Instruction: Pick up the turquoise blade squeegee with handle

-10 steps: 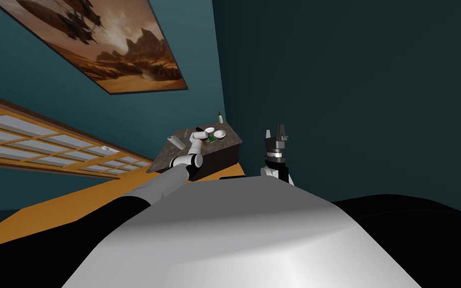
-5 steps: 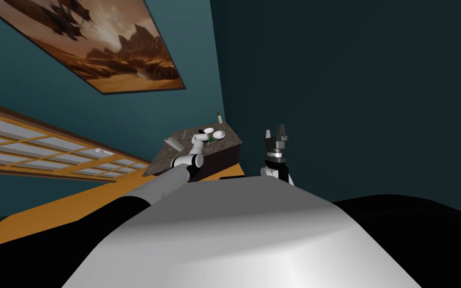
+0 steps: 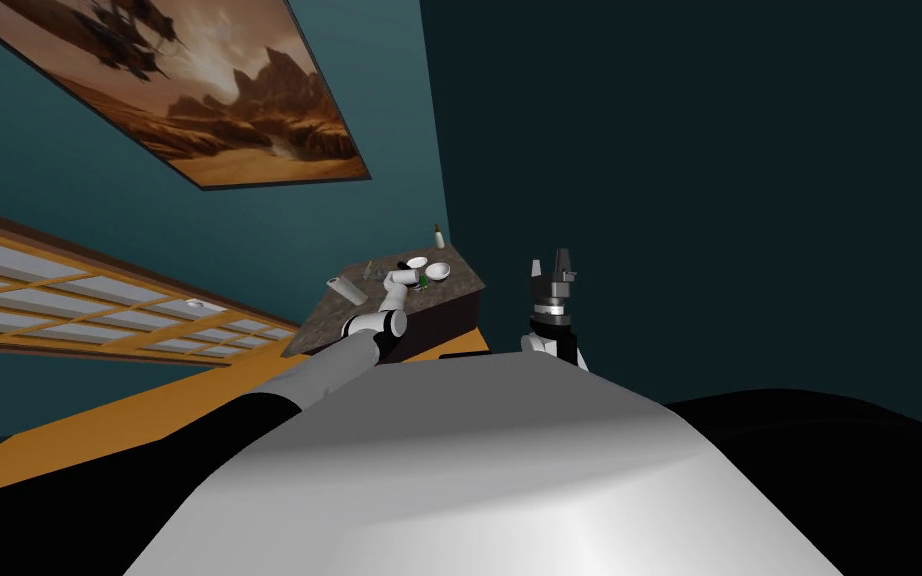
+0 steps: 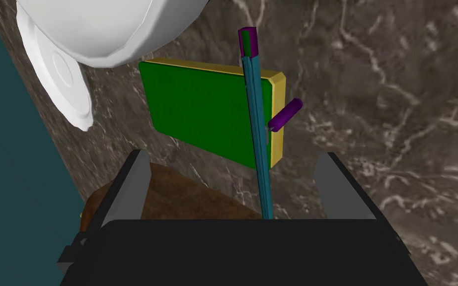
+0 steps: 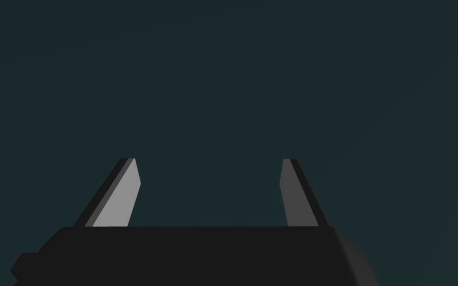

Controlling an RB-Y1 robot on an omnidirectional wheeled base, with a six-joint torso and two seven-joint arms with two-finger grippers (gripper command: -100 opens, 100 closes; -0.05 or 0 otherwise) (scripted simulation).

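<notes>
Fingers (image 4: 132,183) of the left gripper (image 4: 233,155) stand open either side of the squeegee (image 4: 254,114), its teal blade running lengthwise away from them over a green pad (image 4: 198,111) on the counter (image 3: 454,288), mid-frame in the head view (right gripper (image 5: 208,160), also open, sits well apart).

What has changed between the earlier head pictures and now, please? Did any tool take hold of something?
My left wrist shifted a little and my body turned slightly, so the painting slid a little leftward in the picture. Nothing was taken or let go. The left tool stays open above the squeegee and the green block on the marbled counter. The right tool stays open, raised.
</notes>
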